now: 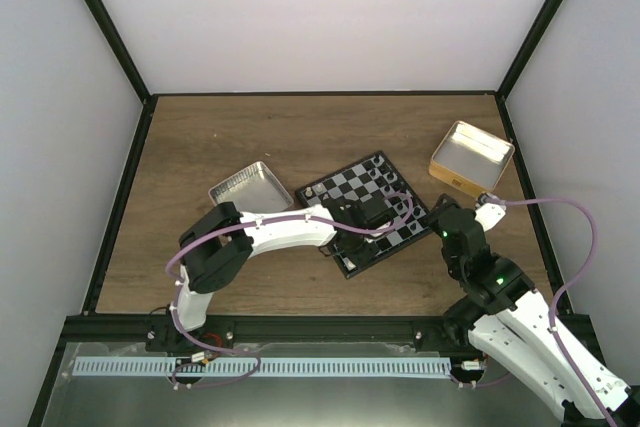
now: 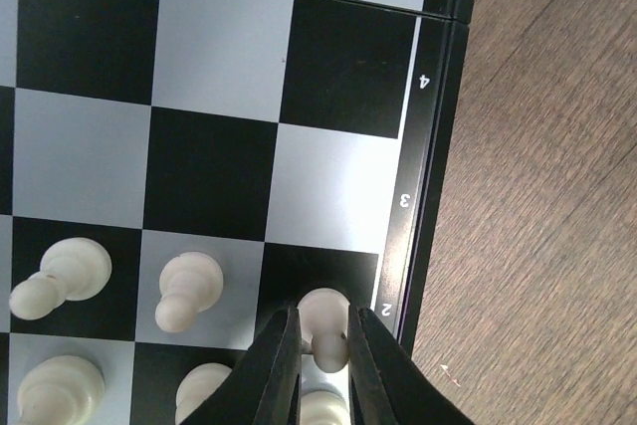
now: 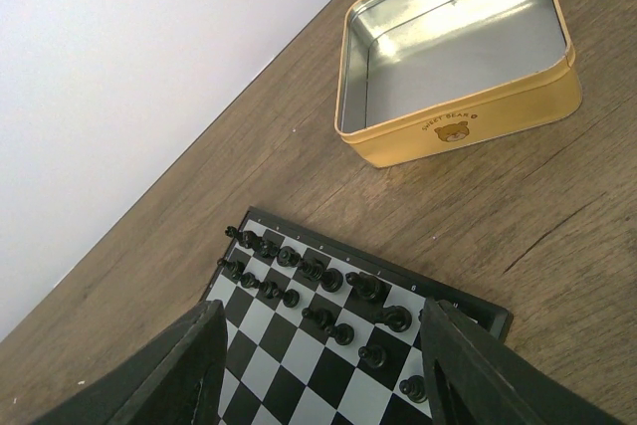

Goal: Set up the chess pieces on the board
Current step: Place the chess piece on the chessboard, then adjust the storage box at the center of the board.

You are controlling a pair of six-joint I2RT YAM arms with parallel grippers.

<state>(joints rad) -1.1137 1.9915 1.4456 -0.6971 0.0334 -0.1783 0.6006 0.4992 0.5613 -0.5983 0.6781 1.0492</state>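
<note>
One cream pawn (image 2: 324,314) stands upright on the board (image 2: 430,196), on the edge square by the rim's "2", squarely within the left pincer (image 2: 323,350), which stands open around it (the right pincer (image 3: 326,325) gapes empty near the black pieces (image 3: 328,281)).
</note>
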